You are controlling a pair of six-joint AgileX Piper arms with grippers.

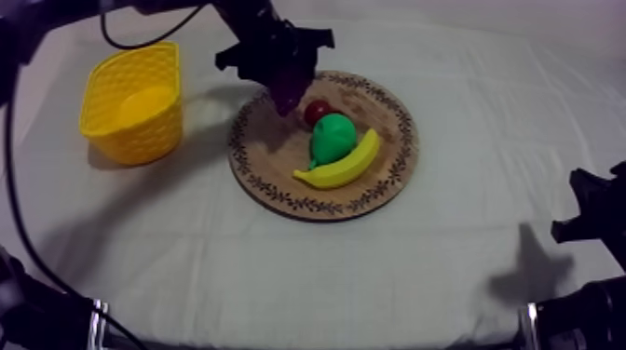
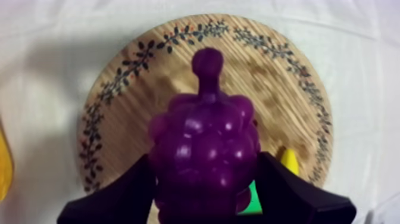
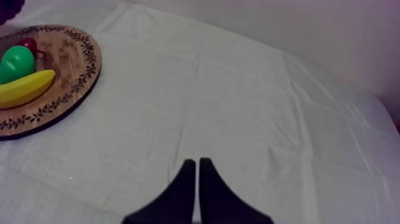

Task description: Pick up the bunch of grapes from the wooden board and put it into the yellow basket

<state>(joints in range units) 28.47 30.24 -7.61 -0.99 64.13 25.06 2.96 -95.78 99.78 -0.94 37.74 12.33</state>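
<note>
Left wrist view: my left gripper (image 2: pixel 205 199) clasps the knobbly purple bunch of grapes (image 2: pixel 205 140) over the grained wooden board (image 2: pixel 128 83) (leafy rim); my right gripper (image 3: pixel 197 171) is pinched together, empty.

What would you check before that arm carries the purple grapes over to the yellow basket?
1. Left gripper shut on the purple toy bunch of grapes: ok.
2. Grapes raised off the round wooden board with patterned rim: looks ok.
3. Yellow lattice basket upright, mouth open: ok.
4. Cloth between board and basket bare: ok.
5. Green pear, yellow banana and small red fruit lying on the board, apart from the grapes: ok.
6. Right gripper shut, off to the side of the board: ok.
</note>
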